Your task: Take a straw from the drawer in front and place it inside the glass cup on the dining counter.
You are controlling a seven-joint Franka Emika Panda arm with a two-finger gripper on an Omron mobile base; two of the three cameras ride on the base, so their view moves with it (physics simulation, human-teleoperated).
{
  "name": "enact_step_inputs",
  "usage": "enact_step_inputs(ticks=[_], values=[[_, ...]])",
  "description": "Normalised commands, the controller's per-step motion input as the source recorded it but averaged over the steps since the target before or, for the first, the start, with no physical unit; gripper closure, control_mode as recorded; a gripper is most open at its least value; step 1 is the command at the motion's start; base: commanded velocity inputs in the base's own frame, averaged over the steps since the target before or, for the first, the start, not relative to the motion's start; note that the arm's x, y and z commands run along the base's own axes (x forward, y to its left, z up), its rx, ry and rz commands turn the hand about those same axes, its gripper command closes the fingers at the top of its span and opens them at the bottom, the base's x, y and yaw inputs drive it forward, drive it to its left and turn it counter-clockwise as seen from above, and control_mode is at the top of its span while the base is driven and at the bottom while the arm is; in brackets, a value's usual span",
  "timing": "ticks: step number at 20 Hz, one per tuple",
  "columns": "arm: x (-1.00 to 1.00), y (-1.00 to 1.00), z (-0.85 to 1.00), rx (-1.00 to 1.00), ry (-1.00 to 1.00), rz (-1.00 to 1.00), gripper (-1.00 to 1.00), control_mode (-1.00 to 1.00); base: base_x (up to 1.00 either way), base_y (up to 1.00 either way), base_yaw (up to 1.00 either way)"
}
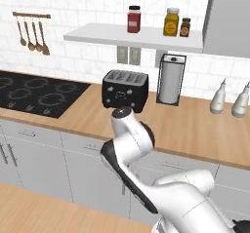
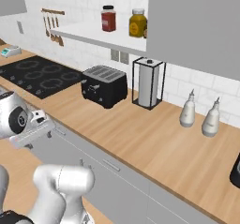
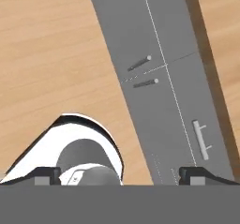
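Two dark fingertips [image 3: 44, 176] are showing at the bottom of the hand view, standing well apart with nothing between them: the gripper [image 3: 119, 177] is open wide and is holding nothing. The hand is pointing down at the grey cabinet fronts [image 3: 154, 78] and the wood floor [image 3: 51, 54] beside them, so the camera is looking along the face of the cabinets rather than into any compartment.

The drawer [image 1: 168, 165] is sitting directly under the wooden counter [image 1: 195, 129], in front of the arm [image 1: 129, 144], and is fully closed; its slim bar handle [image 3: 201, 140] is lying near the right fingertip in the hand view. The straw cannot be seen, which is consistent with its lying inside the closed drawer. The glass cup and the dining counter are not identifiable here.

The arm is folded low before the cabinets, with the elbow raised above the counter edge and the hand held above its height. This posture is judged to be placing the open jaws above handle height, so that they must come down before they can close around the bar and pull.

On the counter, the toaster [image 1: 125, 89] and the paper-towel holder [image 1: 171, 79] are standing far back near the wall, and two white bottles [image 1: 218, 97] are standing to the right. All are well apart from the drawer front, so none is obstructing the pull. The cooktop [image 1: 34, 93] is lying to the left.

The task is judged to be at its first step.
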Motion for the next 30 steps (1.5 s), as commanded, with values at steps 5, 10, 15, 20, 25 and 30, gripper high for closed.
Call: enact_step_inputs(ticks=[5, 10, 15, 20, 25, 30], values=[[0.90, 1.00, 0.00, -0.48, 0.29, 0.00, -1.00, -1.00, 0.00, 0.00, 0.00], [0.84, 0.82, -0.09, -0.31, -0.14, -0.08, -1.00, -1.00, 0.00, 0.00, 0.00], [0.62, 0.14, -0.72, -0.20, -0.43, 0.00, -1.00, -1.00, 0.00, 0.00, 0.00], [0.33, -0.02, -1.00, -0.16, -0.50, 0.00, -1.00, -1.00, 0.00, 0.00, 0.00], [0.48, 0.00, -0.31, -0.02, -0.19, -0.02, -1.00, -1.00, 0.00, 0.00, 0.00], [0.58, 0.00, -0.03, 0.00, -0.02, 0.00, -1.00, -1.00, 0.00, 0.00, 0.00]])
